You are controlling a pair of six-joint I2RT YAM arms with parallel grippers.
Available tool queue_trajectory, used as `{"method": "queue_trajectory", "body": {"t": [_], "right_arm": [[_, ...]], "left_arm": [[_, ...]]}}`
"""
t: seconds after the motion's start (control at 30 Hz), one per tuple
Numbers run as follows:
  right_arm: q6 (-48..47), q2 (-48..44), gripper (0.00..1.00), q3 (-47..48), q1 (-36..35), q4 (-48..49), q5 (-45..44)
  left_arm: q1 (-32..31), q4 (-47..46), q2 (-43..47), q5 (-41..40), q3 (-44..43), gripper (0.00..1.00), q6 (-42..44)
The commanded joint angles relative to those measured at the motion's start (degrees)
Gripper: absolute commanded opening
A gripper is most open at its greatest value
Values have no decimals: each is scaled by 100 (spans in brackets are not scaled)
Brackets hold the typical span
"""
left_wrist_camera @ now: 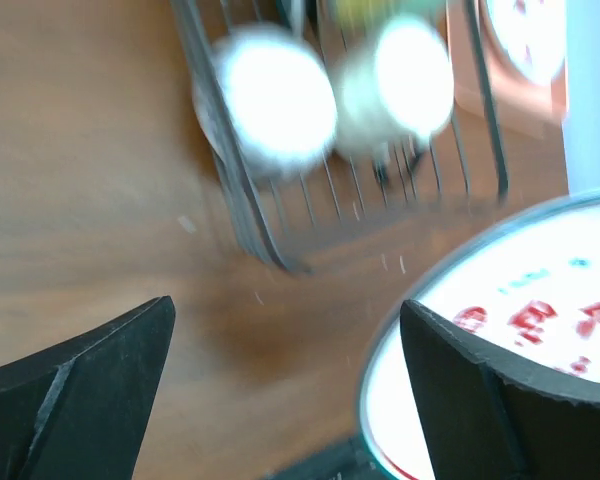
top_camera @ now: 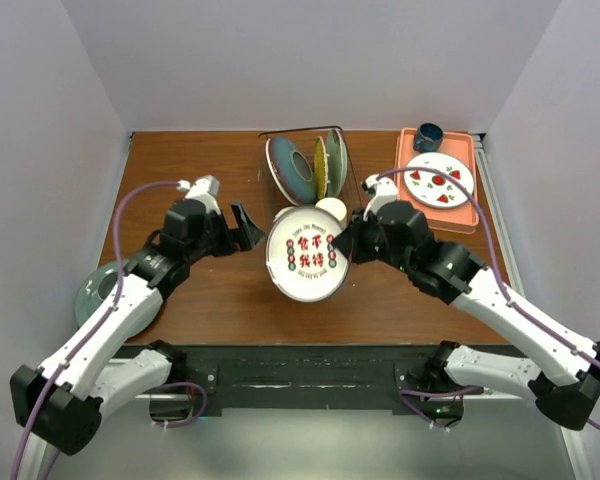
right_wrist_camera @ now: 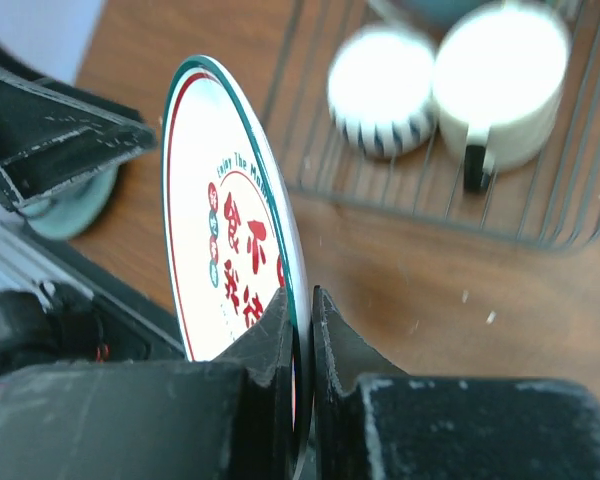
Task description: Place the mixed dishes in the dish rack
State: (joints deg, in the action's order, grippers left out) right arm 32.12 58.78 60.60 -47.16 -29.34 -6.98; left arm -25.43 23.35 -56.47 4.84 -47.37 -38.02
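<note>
My right gripper (top_camera: pixel 346 244) (right_wrist_camera: pixel 302 296) is shut on the rim of a white plate with red characters and a green edge (top_camera: pixel 305 256) (right_wrist_camera: pixel 220 230). It holds the plate tilted on edge above the table, just in front of the dark wire dish rack (top_camera: pixel 280 190) (right_wrist_camera: pixel 540 235). The rack holds upright plates (top_camera: pixel 292 168), a cream mug (right_wrist_camera: pixel 500 75) (left_wrist_camera: pixel 400 75) and a striped bowl (right_wrist_camera: pixel 380 90) (left_wrist_camera: pixel 275 95). My left gripper (top_camera: pixel 248 225) (left_wrist_camera: pixel 287 305) is open and empty, just left of the held plate (left_wrist_camera: pixel 540 290).
A pale green plate (top_camera: pixel 100 290) lies at the table's left edge under my left arm. A pink tray (top_camera: pixel 462 218) at the back right carries a white plate with red marks (top_camera: pixel 438 180) and a dark blue cup (top_camera: pixel 427 136).
</note>
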Motion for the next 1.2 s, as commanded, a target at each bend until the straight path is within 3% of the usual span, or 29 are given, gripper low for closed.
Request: {"method": "queue_trajectory", "body": {"t": [0.0, 0.27, 0.47, 0.63, 0.77, 0.93, 1.17], "right_arm": [[-854, 718, 0, 1470, -22, -133, -523], [-1831, 3146, 0, 4016, -162, 376, -2060], [-2394, 5165, 0, 6260, -408, 131, -3079], [-2763, 6126, 0, 7438, -558, 139, -3791], [-3097, 6496, 0, 7616, -602, 498, -4503], [-3721, 6497, 0, 7143, -611, 1219, -5373], [-4607, 6602, 0, 6843, -611, 1862, -6042]], "left_arm": [[126, 925, 241, -1635, -526, 100, 401], [144, 1399, 496, -1811, -756, 100, 330], [161, 1742, 804, -1820, -475, 100, 190], [161, 1743, 936, -1680, -202, 100, 111], [161, 1620, 892, -1504, -44, 100, 111], [161, 1497, 787, -1354, 9, 100, 111], [161, 1339, 690, -1249, 176, 100, 111]]}}
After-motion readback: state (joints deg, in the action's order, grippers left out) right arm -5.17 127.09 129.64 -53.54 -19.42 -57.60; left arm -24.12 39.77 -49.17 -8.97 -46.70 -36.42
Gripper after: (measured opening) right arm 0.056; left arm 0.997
